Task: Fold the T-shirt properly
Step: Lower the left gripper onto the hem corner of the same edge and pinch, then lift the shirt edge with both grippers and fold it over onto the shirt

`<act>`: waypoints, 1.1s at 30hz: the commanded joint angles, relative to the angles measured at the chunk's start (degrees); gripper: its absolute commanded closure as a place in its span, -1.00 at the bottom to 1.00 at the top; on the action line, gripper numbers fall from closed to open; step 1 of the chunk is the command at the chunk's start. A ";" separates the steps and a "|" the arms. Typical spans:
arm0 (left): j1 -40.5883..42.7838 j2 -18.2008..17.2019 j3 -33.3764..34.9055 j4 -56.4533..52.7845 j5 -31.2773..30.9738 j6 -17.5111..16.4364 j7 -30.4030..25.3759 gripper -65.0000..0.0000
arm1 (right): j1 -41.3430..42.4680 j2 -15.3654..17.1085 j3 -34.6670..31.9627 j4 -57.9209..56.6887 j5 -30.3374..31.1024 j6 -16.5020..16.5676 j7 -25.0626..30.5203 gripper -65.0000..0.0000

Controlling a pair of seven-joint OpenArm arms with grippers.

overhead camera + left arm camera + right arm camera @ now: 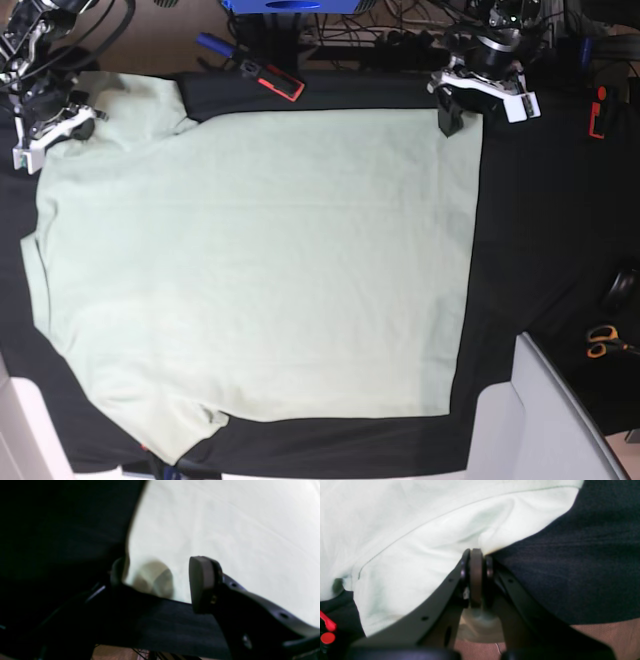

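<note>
The pale mint-green T-shirt [260,260] lies spread flat on the black tablecloth [540,230]. My left gripper [449,120] hangs at the shirt's far right corner. In the left wrist view my left gripper [160,580] is open, its fingers [202,585] standing either side of the T-shirt's [225,530] edge with nothing pinched. My right gripper [82,122] is at the far left, over a sleeve. The right wrist view shows my right gripper [476,555] shut, with the T-shirt's [420,542] edge bunched up and creased at its tips.
A red and black tool [272,79] and a blue object [290,5] lie past the cloth's far edge. Orange-handled scissors [603,341] sit at the right, a red item [597,110] at the far right, and a grey-white panel [545,420] at the near right corner.
</note>
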 commanded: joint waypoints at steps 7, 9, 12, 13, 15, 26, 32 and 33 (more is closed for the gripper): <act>-0.10 -0.08 0.66 -0.60 -0.18 -0.49 1.28 0.01 | -0.03 -2.13 -1.47 -2.23 -2.11 1.41 -4.92 0.99; -0.10 -0.08 0.58 -0.60 -0.18 -0.49 1.19 0.37 | -0.03 -2.13 -1.47 -2.23 -2.11 1.41 -4.92 0.99; -0.10 -0.26 0.58 -0.60 -0.10 -0.49 1.19 0.79 | 0.06 -2.13 -1.47 -2.23 -2.11 1.41 -4.92 0.99; -0.10 -0.26 0.49 -0.60 -0.10 -0.49 1.19 0.86 | 0.06 -2.13 -1.47 -2.23 -2.11 1.41 -4.92 0.99; -0.10 -0.26 0.49 -0.60 -0.18 -0.40 1.19 0.99 | 0.06 -2.13 -1.47 -2.23 -2.11 1.41 -4.92 0.99; 1.48 -0.44 -3.91 1.77 -0.18 -0.40 1.11 1.00 | -0.91 -0.28 -0.95 -0.12 -2.19 1.41 -4.84 0.99; 4.12 -0.70 -7.16 7.31 -0.18 -0.40 1.19 1.00 | -3.28 -0.11 -1.38 8.85 -2.19 1.41 -6.42 0.99; 4.30 -0.79 -7.16 7.66 -0.10 -0.40 1.19 1.00 | -3.37 -0.11 -1.38 9.73 -2.19 1.41 -7.30 0.99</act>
